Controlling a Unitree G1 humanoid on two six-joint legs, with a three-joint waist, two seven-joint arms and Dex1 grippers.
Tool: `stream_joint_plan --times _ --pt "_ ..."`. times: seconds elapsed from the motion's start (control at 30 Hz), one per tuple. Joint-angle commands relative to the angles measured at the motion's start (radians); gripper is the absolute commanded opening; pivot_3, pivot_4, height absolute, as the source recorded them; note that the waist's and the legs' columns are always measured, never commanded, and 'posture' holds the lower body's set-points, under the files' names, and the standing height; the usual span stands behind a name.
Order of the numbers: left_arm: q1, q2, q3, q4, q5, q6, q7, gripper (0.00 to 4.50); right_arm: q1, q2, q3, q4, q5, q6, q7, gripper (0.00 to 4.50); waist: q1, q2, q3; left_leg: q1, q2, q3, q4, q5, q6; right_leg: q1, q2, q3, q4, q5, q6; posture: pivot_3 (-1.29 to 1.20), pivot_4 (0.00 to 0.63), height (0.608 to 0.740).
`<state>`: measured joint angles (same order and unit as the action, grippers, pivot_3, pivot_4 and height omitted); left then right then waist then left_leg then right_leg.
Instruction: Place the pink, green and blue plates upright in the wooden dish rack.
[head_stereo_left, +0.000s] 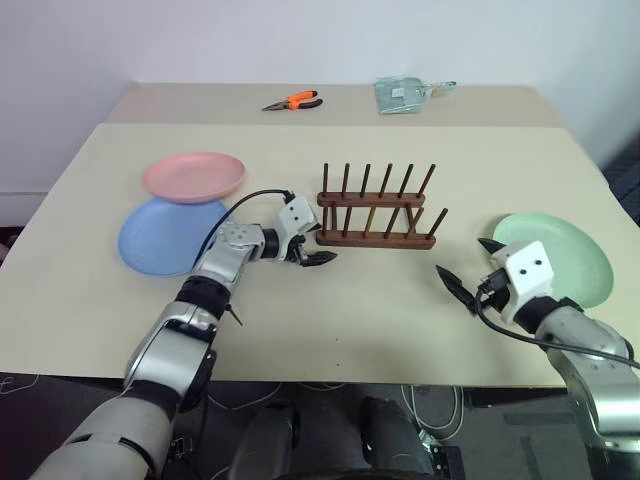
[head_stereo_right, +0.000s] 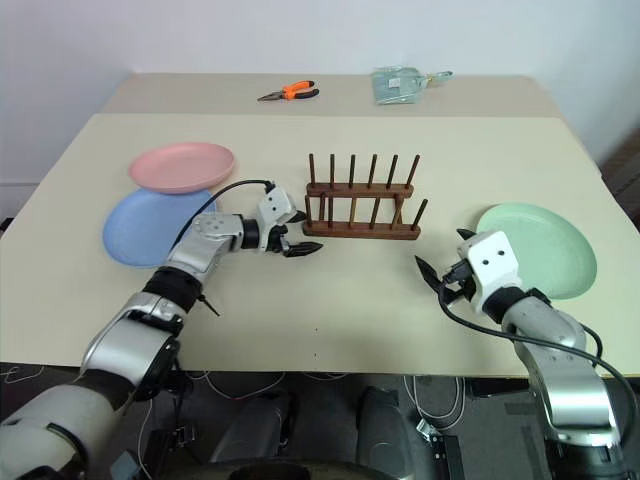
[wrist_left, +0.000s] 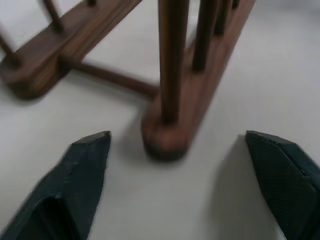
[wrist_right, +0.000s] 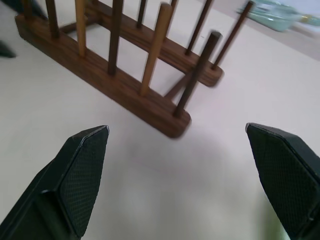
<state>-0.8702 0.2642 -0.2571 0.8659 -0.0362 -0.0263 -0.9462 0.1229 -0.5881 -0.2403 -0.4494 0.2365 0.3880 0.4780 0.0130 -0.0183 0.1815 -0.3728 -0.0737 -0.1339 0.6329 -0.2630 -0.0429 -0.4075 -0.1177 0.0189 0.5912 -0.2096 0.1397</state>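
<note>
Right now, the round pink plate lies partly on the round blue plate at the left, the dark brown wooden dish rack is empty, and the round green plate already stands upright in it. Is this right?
Not entirely. The green plate lies flat on the table near the right gripper, as the left eye view shows. The pink plate does overlap the blue plate, and the wooden dish rack is empty.

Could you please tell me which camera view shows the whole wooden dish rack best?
The left eye view: the whole wooden dish rack stands unobstructed mid-table, as in the right eye view. The left wrist view catches just two rail ends; the right wrist view crops part of it.
</note>
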Motion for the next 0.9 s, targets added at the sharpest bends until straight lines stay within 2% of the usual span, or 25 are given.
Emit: stream_joint_plan --times 0.03,0.17,0.27,0.43,0.57,0.63,0.7,0.77,0.8,0.83,0.9 --pt "-0.014 -0.018 0.010 0.098 0.021 -0.074 -0.027 2.61 0.041 0.014 -0.043 -0.093 -0.005 0.014 -0.036 4.50 -0.004 0.000 0.000 0.001 0.001 0.001 0.000 0.000 0.000 0.000 0.000 0.000 0.000 0.000 0.000 0.00 0.150 0.740" --pt "-0.002 -0.044 0.016 0.091 0.012 -0.118 -0.089 0.75 0.071 0.000 -0.076 -0.104 0.001 0.024 -0.033 4.50 -0.001 0.000 0.000 0.001 0.001 0.000 0.000 0.000 0.000 0.000 0.000 0.000 0.001 0.000 0.000 0.00 0.150 0.740" --pt "0.047 -0.040 0.015 -0.005 -0.011 -0.118 -0.165 0.77 0.066 -0.027 -0.102 -0.091 0.007 0.027 -0.010 4.50 -0.001 0.000 0.000 0.001 0.001 0.000 0.000 0.000 0.000 0.000 0.000 0.000 0.001 0.000 0.000 0.00 0.150 0.740" --pt "0.196 0.011 -0.028 -0.301 -0.027 -0.075 -0.285 0.77 0.082 -0.077 -0.139 -0.076 0.023 0.034 0.050 4.50 -0.001 0.000 0.000 0.000 0.001 0.000 -0.001 0.000 0.000 0.000 0.000 0.000 0.001 0.001 -0.002 0.00 0.150 0.740" --pt "0.258 0.046 -0.036 -0.407 -0.014 -0.030 -0.271 0.77 0.091 -0.098 -0.157 -0.045 0.014 0.021 0.078 4.50 0.000 0.000 0.000 0.000 0.001 0.000 0.000 0.000 0.000 0.000 0.000 0.000 0.001 0.001 -0.003 0.00 0.150 0.740" --pt "0.264 0.059 -0.036 -0.411 0.002 -0.020 -0.247 1.82 0.094 -0.103 -0.164 -0.034 0.010 0.016 0.085 4.50 0.000 0.000 0.000 0.000 0.001 0.000 0.000 0.000 0.000 0.000 0.000 0.000 0.001 0.000 -0.001 0.00 0.150 0.740" --pt "0.267 0.074 -0.036 -0.413 0.012 -0.012 -0.228 2.66 0.102 -0.106 -0.171 -0.029 0.012 0.015 0.096 4.50 0.000 0.000 0.000 0.001 0.001 0.000 0.000 0.000 0.000 0.000 0.000 0.000 0.001 0.000 0.000 0.00 0.150 0.740" --pt "0.270 0.092 -0.031 -0.421 0.025 0.012 -0.193 3.81 0.121 -0.116 -0.175 -0.031 0.020 0.019 0.120 4.50 -0.001 0.000 -0.001 0.001 0.001 0.000 0.000 0.000 0.000 0.000 0.000 0.000 0.001 0.000 0.000 0.00 0.150 0.740" --pt "0.276 0.107 -0.025 -0.435 0.024 0.029 -0.188 4.29 0.135 -0.121 -0.178 -0.034 0.025 0.023 0.135 4.25 -0.001 0.000 -0.001 0.001 0.001 0.000 0.000 0.000 0.000 0.000 0.000 0.000 0.001 0.000 -0.001 0.00 0.150 0.740" --pt "0.287 0.128 -0.021 -0.451 0.022 0.045 -0.189 4.50 0.148 -0.125 -0.180 -0.038 0.032 0.030 0.150 3.95 -0.002 0.000 -0.001 0.001 0.001 0.000 0.000 0.000 0.000 0.000 0.000 0.000 0.001 0.000 -0.001 0.00 0.150 0.740" --pt "0.325 0.175 -0.014 -0.509 -0.002 0.097 -0.216 4.50 0.182 -0.138 -0.167 -0.056 0.039 0.038 0.186 3.15 -0.006 0.000 -0.001 0.001 0.001 0.000 -0.001 0.000 0.000 0.000 0.000 0.000 0.002 0.000 -0.001 0.00 0.150 0.740"
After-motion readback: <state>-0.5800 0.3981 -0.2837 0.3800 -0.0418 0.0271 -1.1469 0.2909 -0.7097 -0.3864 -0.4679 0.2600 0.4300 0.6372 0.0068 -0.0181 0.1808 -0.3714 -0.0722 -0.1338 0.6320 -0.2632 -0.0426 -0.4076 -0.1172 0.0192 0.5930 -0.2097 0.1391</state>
